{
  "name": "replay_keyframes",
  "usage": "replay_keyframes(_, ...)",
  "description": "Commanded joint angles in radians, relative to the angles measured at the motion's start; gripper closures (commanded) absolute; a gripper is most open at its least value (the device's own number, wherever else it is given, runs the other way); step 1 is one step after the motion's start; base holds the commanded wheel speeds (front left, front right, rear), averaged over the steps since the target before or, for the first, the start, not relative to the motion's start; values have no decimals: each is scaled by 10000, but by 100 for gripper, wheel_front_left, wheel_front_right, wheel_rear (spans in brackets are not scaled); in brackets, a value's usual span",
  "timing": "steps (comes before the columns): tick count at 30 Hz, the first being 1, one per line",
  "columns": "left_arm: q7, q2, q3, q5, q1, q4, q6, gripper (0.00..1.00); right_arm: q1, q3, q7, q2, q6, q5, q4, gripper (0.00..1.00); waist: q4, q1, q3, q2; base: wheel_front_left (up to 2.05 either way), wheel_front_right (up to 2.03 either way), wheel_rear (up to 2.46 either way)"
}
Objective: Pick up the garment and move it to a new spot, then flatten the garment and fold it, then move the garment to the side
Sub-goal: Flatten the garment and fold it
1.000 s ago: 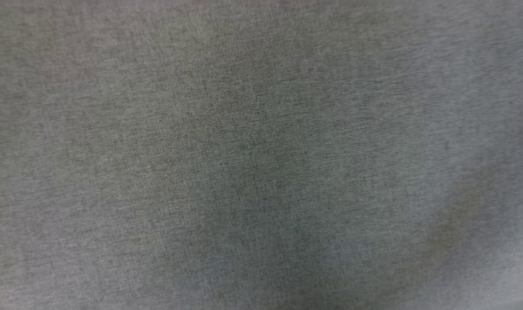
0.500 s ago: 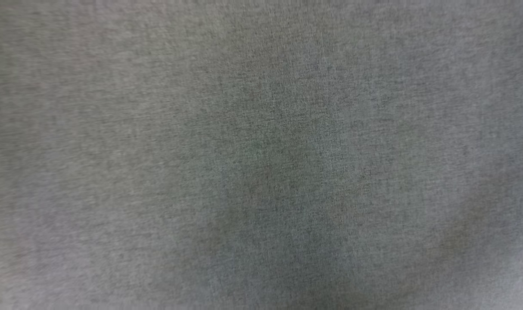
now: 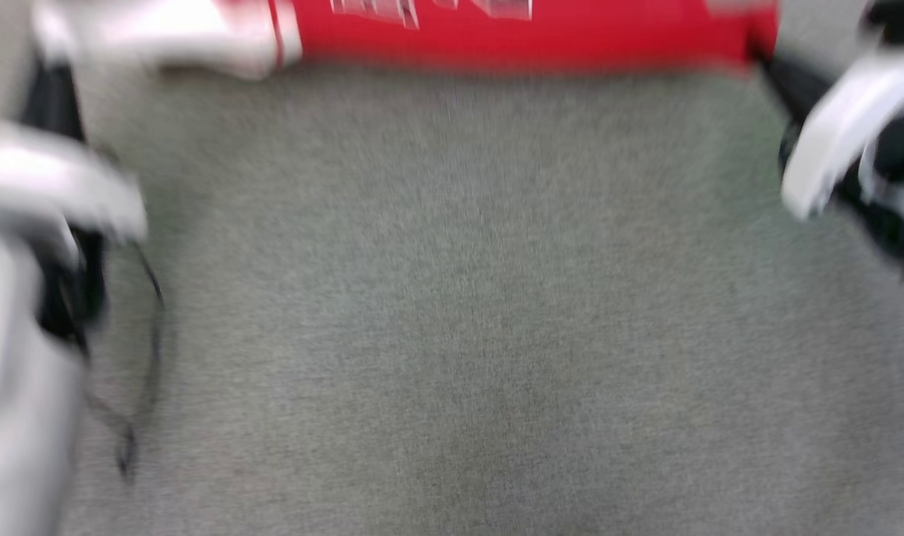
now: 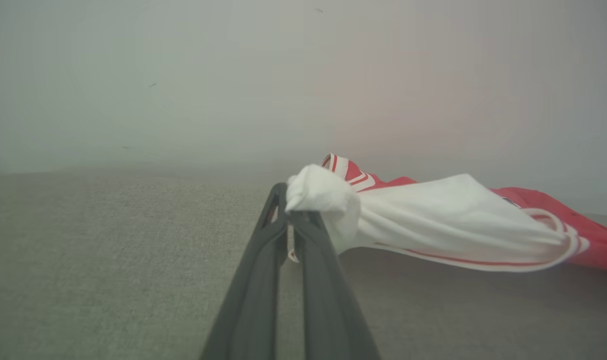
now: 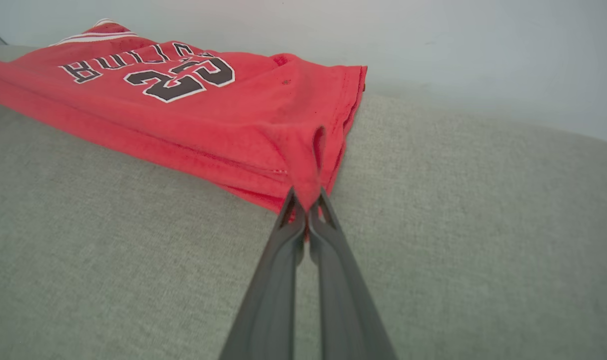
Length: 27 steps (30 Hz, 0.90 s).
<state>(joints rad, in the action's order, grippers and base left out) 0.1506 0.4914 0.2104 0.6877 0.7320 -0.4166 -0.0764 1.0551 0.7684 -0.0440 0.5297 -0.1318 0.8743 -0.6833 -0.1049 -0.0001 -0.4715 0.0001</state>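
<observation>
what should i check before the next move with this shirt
1. left jaws shut on the garment's white sleeve: ok
2. right jaws shut on the red hem corner: ok
3. garment lying flat: not ok, sleeve bunched, hem corner puckered
4. printed front facing up: ok
5. head view sharp enough to judge the layout: not ok, blurred

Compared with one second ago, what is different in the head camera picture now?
The head camera moved: the shirt now shows at the top, with the left arm and the right arm at the sides. The left gripper and the right gripper are shut on the shirt. The grey cloth looks the same.
</observation>
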Motion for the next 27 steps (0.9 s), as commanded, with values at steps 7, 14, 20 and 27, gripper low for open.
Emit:
replay_keyframes(7, -89, -122, -223, 652, -4160, 1447, -719, 100, -3023, 12, 216, 848, 22, 353, 702, 100, 373, 1, 2301, -1, 0, 0, 0)
replay_keyframes(14, -528, -221, -674, 1277, -7587, 3417, -1851, 100, -5850, -806, 87, 1417, 36, 463, 1545, 100, 452, 1, 3247, -1, 0, 0, 0)
replay_keyframes(20, -1258, 102, -934, 1560, -9616, 5206, -2660, 100, -7830, -1974, -605, 1656, 65, 182, 2717, 100, 500, 1, 3715, -1, 0, 0, 0)
replay_keyframes(27, -1993, 665, -1035, 1423, -10457, 7207, -3286, 100, -9502, -3934, -2018, 1409, 66, -816, 4692, 100, 501, 1, 3765, -1, 0, 0, 0)
